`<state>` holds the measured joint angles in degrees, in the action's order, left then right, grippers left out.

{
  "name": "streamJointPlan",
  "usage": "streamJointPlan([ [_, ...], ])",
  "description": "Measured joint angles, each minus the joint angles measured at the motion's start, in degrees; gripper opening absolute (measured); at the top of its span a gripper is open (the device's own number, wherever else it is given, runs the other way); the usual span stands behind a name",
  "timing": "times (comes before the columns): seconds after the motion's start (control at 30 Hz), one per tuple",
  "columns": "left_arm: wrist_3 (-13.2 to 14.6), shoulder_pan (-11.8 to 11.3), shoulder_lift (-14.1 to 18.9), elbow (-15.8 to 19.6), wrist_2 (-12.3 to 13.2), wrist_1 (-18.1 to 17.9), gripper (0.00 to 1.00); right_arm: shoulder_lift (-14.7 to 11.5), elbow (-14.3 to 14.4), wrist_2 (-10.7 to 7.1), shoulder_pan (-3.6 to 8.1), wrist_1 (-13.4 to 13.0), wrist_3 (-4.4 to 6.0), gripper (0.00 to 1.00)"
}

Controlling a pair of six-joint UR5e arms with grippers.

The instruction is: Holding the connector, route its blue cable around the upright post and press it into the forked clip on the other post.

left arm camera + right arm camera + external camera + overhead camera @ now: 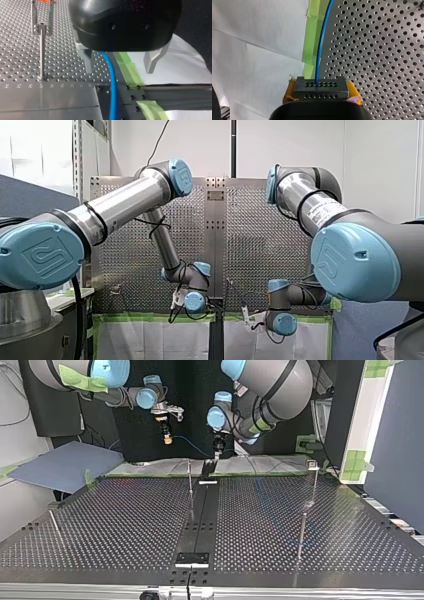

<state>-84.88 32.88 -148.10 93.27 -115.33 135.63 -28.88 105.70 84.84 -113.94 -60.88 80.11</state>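
The connector (321, 86) is clamped between the yellow pads (289, 91) of my right gripper (321, 93), held over the taped edge of the perforated table (382, 50). Its blue cable (320, 47) runs straight ahead out of the connector's face, along that edge. It passes under my left gripper (118, 68), whose metal fingers (151, 60) are spread wide and grip nothing. The forked clip (42, 18) stands on its post off to one side, well apart from the cable. The cable's line runs past the clip, not into it, so I'd say the routing falls to my right arm.
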Motion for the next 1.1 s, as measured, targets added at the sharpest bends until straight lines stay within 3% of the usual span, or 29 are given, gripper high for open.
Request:
streamJointPlan([
  [0.57, 1.2, 3.0, -0.4, 0.0, -0.6, 0.2, 1.0, -0.1, 0.0, -0.85, -0.33, -0.1, -0.03, 0.0],
  [0.8, 2.8, 4.3, -3.3, -1.3, -1.5, -0.3, 1.0, -0.1, 0.0, -1.9, -0.49, -0.3, -0.37, 0.0],
  [0.97, 2.3, 4.8, -5.4, -2.2, -1.5, -1.4, 1.0, -0.1, 0.0, -2.07, -0.74, -0.6, -0.46, 0.0],
  [1.1, 2.2, 5.0, -7.4, -3.9, -1.6, -0.1, 1.0, -0.1, -0.1, -2.08, -0.85, -0.6, -0.42, 0.0],
])
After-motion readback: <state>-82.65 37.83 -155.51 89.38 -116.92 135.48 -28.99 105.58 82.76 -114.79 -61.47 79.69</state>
